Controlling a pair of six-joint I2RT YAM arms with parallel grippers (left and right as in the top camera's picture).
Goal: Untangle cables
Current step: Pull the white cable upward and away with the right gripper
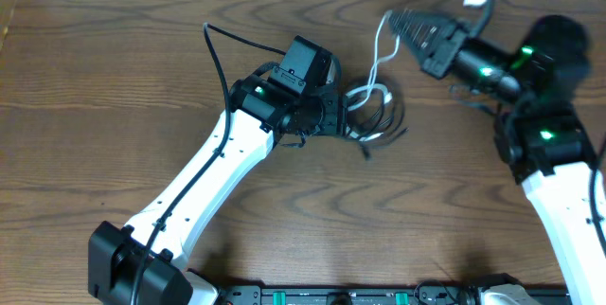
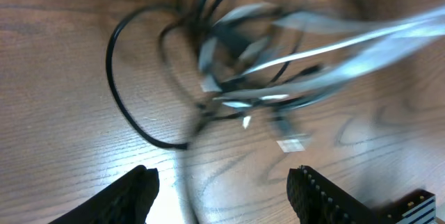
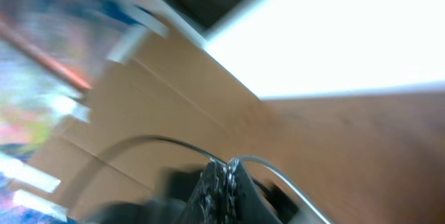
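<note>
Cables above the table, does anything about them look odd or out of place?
Yes: the cables hang in a knotted clump above the table, and the white cable runs out of it to the right gripper, which pinches it.

The surface is mid-brown with darker swirling wood grain. At upper centre of the overhead frame, a white cable mingles with black cables. The left arm and right arm are white with black joints and green lights. The left claw and right claw are black.
</note>
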